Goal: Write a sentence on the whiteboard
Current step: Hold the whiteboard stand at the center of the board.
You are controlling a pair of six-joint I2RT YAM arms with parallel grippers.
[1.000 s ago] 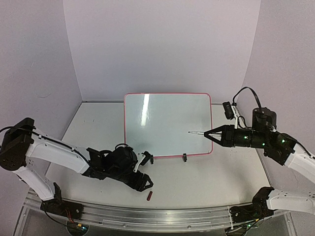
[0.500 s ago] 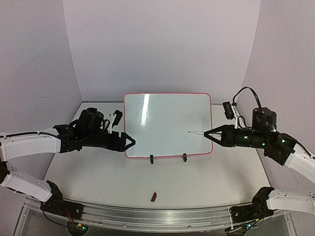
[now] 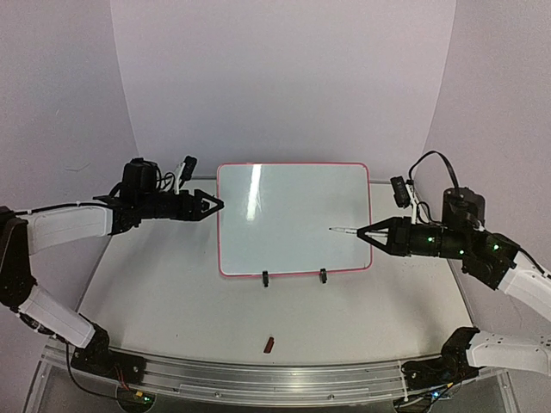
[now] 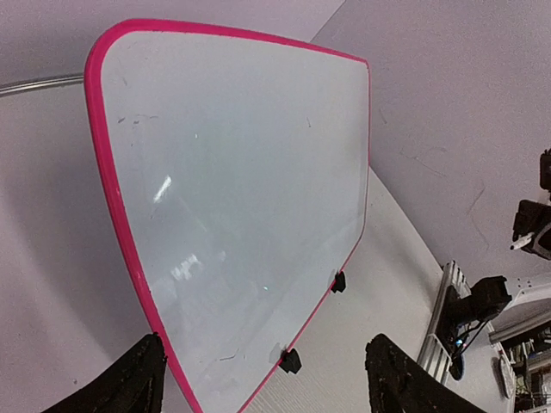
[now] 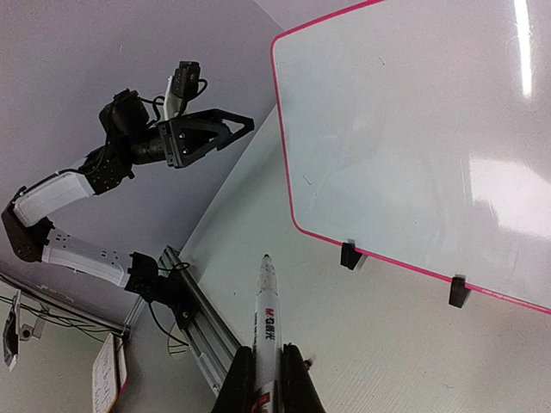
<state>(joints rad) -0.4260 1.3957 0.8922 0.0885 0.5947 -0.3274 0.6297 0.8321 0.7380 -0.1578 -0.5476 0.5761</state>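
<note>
The whiteboard, white with a pink-red frame, stands tilted on two black clip feet at the middle back of the table. Its face is blank. It also shows in the left wrist view and the right wrist view. My left gripper is open and empty, just left of the board's upper left edge; in its own view the board lies between its spread fingers. My right gripper is shut on a white marker, tip uncapped and pointing left in front of the board's right part. The marker also shows in the right wrist view.
A small red marker cap lies on the table near the front edge. A metal rail runs along the front. Grey walls close in the back and both sides.
My left arm has swung from low over the front of the table up and back to the whiteboard's left edge. The right arm and marker have not moved.
</note>
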